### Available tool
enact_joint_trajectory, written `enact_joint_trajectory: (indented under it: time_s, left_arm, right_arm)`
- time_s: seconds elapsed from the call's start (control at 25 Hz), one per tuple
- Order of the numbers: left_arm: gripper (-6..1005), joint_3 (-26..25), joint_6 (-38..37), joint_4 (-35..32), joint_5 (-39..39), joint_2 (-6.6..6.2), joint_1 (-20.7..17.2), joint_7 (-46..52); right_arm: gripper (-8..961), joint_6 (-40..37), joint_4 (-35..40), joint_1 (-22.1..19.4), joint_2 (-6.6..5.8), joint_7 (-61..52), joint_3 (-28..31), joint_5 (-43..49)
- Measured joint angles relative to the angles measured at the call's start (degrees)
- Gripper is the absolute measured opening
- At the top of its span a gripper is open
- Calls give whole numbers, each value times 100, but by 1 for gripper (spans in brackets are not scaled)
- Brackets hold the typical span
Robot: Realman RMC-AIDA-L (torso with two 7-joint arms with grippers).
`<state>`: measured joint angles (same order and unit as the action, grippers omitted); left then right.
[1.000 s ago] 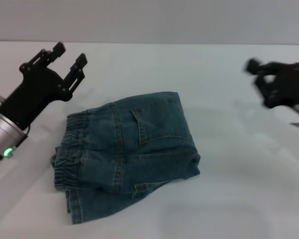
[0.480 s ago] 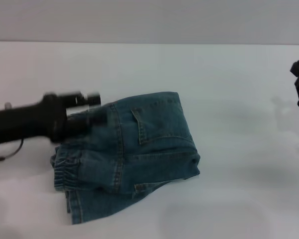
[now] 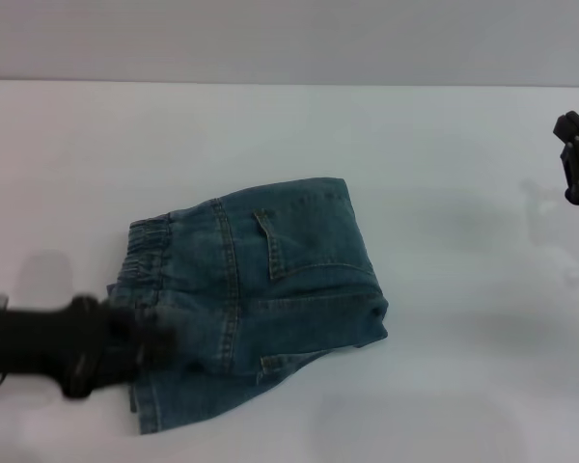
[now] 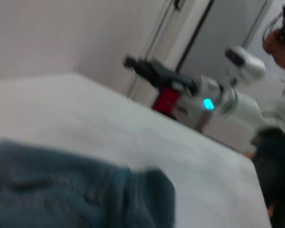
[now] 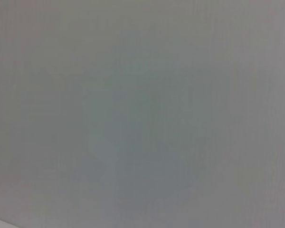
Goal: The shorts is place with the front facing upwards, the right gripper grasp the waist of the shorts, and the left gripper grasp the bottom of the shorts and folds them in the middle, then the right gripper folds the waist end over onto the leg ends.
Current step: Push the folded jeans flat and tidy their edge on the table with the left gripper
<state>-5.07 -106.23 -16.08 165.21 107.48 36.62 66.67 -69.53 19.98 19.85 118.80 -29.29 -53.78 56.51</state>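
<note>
Since the earlier frames the left end effector (image 3: 140, 347) has swung from the far left of the counter (image 3: 444, 386) down across the near-left corner of the shorts (image 3: 261, 289); the right end effector (image 3: 577, 169) has pulled back to the right edge of the head view.

Left end effector: a dark smear low over the waistband (image 3: 140, 246) side, overlapping the denim's near-left corner. Its fingers are about half open and closing; cannot tell whether it touches the cloth.

Shorts: centre-left on the counter, already doubled into a compact packet. Ruffled waistband lies along the left edge, a pocket (image 3: 294, 241) faces up, and a lower layer pokes out at the near-left corner.

Right end effector: high, well apart from the shorts, nothing in it; fingers too cropped to judge. In the left wrist view it shows far off with its cyan light (image 4: 208, 103).

Judgement: both folds look done; the step in hand looks like retreat or a final tidy. To do it well, the left arm should clear the cloth without dragging the top layer, lifting before sweeping sideways. If tidying, press only the protruding lower layer and leave the waistband aligned.
</note>
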Motion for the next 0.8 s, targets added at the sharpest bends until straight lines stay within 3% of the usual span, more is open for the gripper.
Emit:
enact_joint_trajectory:
  time_s: [0.24, 0.4, 0.48, 0.68, 0.8]
  left_arm:
    - [239, 956, -4, -13, 0, 122, -124, 127]
    - [68, 1260, 16, -87, 1, 299, -123, 235]
    - [40, 1293, 39, -195, 1, 403, -114, 256]
    - [-2, 1301, 97, -247, 2, 488, -96, 261]
    - [-2, 1302, 506, -252, 3, 595, -51, 371]
  right_arm:
    - [-2, 29, -63, 143, 5, 136, 4, 0]
    - [-1, 31, -72, 178, 5, 142, 6, 2]
    - [-1, 31, -74, 191, 5, 143, -2, 14]
    - [-1, 31, -74, 197, 3, 143, -15, 35]
    - [-1, 31, -74, 185, 1, 148, -15, 40]
